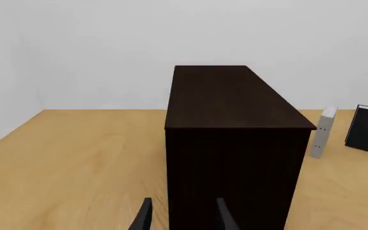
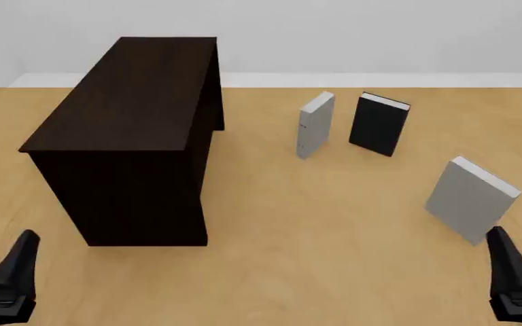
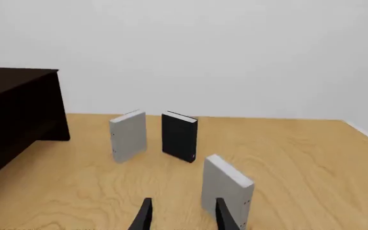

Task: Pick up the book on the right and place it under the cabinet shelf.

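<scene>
Hovering at the near edge, the left gripper (image 2: 7, 278) and right gripper (image 2: 515, 285) both hang with fingers parted, grasping nothing. Just beyond the right gripper, the book (image 2: 472, 198) stands upright on the wooden table (image 2: 334, 224), at the near right. On the left sits the cabinet shelf (image 2: 134, 136), well apart from it. Farther back, near the middle, a slimmer grey book (image 2: 315, 125) and a black book (image 2: 379, 123) stand side by side.

My light wooden worktop (image 2: 334, 231) carries the dark cabinet shelf (image 2: 134, 136) toward its left edge, a slim grey book (image 2: 315, 125) and black book (image 2: 378, 123) mid-far, the book (image 2: 470, 199) near its right edge.
</scene>
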Controlling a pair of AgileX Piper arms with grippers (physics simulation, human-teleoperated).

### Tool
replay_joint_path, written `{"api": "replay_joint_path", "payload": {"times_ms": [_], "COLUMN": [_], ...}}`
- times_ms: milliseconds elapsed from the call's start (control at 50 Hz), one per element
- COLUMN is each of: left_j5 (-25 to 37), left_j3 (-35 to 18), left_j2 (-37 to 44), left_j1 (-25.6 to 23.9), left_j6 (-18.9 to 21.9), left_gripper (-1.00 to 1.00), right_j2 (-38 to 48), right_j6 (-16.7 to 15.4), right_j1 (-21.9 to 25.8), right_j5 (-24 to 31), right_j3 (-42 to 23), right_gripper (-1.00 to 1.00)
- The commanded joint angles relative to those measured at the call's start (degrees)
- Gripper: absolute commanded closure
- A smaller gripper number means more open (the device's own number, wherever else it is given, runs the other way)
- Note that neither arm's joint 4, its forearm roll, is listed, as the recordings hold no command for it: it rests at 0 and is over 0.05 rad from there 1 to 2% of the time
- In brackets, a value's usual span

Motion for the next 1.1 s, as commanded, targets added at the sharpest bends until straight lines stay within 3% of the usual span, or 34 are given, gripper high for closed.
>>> {"api": "replay_joint_path", "payload": {"times_ms": [20, 300, 420, 820, 920, 1100], "left_j5": [-0.1, -0.1, -0.1, -0.1, -0.1, -0.1], "left_j3": [-0.1, -0.1, -0.1, -0.1, -0.1, -0.1], "left_j2": [0.3, 0.3, 0.3, 0.3, 0.3, 0.3], "left_j1": [0.0, 0.0, 0.0, 0.0, 0.0, 0.0], "left_j6": [0.0, 0.0, 0.0, 0.0, 0.0, 0.0], "left_gripper": [-1.0, -1.0, -1.0, -1.0, -1.0, -1.0], "right_j2": [0.0, -0.1, 0.1, 24.4, 30.8, 40.5], "right_j6": [1.1, 0.3, -3.0, -7.8, -7.8, -7.7], "right_j1": [0.1, 0.9, 0.9, 2.8, 4.8, 4.1], "right_j5": [0.8, 6.8, 11.7, 10.7, 14.9, 21.5], "right_j3": [0.0, -9.1, -15.6, -35.9, -43.0, -52.4], "right_gripper": [-1.0, -1.0, -1.0, -1.0, -1.0, -1.0]}}
